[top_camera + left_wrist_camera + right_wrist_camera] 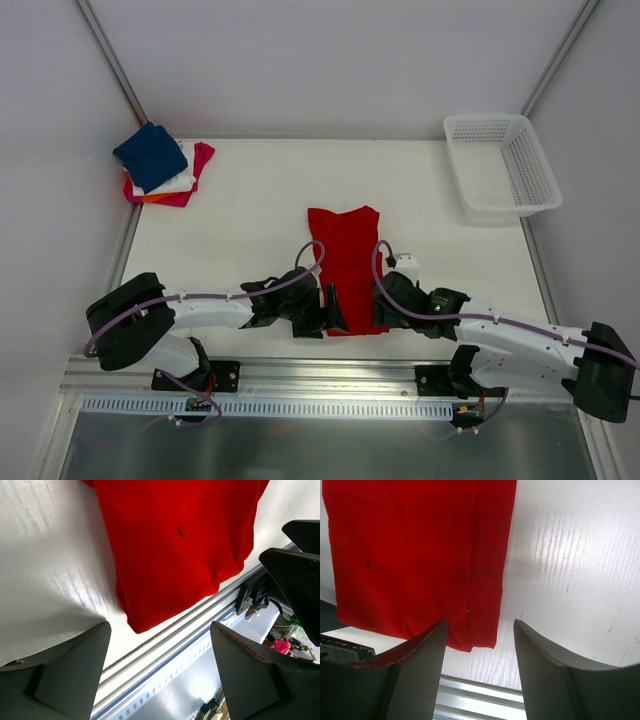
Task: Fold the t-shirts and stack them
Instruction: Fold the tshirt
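The red t-shirt (345, 262) lies folded into a narrow lengthwise strip in the middle of the table, its near end by the front edge. My left gripper (333, 310) hovers at that near end's left corner. It stands open and empty, with the red cloth (180, 545) just beyond the left gripper (160, 626). My right gripper (379, 304) hangs at the right corner, also open, with the shirt's corner (420, 555) lying between and beyond the right gripper (479, 623). A pile of folded t-shirts (160, 165), navy on top of white, orange and magenta, sits at the far left.
A white mesh basket (500, 165) stands at the far right corner of the table. The metal rail (165, 645) of the front edge runs a little in front of both grippers. In the left wrist view, the right arm's dark fingers (295, 575) show close by on the right.
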Action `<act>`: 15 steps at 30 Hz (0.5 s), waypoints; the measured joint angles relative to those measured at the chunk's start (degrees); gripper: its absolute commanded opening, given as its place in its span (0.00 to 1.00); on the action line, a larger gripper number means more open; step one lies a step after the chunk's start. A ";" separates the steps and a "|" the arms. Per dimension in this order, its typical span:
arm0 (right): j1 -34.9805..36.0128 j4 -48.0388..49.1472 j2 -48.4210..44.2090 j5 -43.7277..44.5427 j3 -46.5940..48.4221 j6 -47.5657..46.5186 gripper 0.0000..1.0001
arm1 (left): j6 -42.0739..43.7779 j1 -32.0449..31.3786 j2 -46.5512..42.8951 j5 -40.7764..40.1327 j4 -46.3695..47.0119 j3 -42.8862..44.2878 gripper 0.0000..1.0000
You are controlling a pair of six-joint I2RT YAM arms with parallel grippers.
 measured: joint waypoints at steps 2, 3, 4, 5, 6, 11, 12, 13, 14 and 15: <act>0.24 -0.11 -0.11 0.04 0.00 0.13 0.59 | -0.02 0.00 -0.42 -0.31 -0.33 -0.24 0.83; 0.42 -0.22 -0.11 0.04 0.00 0.22 0.59 | -0.02 0.00 -0.50 -0.37 -0.39 -0.28 0.83; 0.55 -0.28 -0.11 0.04 0.00 0.31 0.59 | -0.02 0.00 -0.52 -0.37 -0.42 -0.28 0.83; 0.74 -0.26 -0.09 0.02 0.00 0.46 0.59 | -0.04 0.00 -0.50 -0.37 -0.44 -0.28 0.83; 0.87 -0.22 0.00 0.00 0.00 0.63 0.59 | -0.04 0.00 -0.50 -0.37 -0.44 -0.28 0.83; 1.88 0.48 1.73 -0.11 -0.13 1.62 0.59 | -0.04 0.00 0.15 -0.33 -0.24 -0.07 0.83; 2.12 0.85 2.29 -0.15 -0.17 1.84 0.59 | -0.04 0.00 0.37 -0.28 -0.17 0.07 0.83; 2.34 1.27 2.82 -0.31 -0.26 1.97 0.59 | -0.04 0.00 0.70 -0.26 -0.09 0.26 0.83; 2.47 1.62 3.26 -0.37 -0.33 2.12 0.59 | -0.04 0.00 1.11 -0.15 0.00 0.55 0.83; 2.64 1.97 3.87 -0.44 -0.39 2.25 0.59 | -0.04 0.00 1.57 -0.09 0.09 0.85 0.83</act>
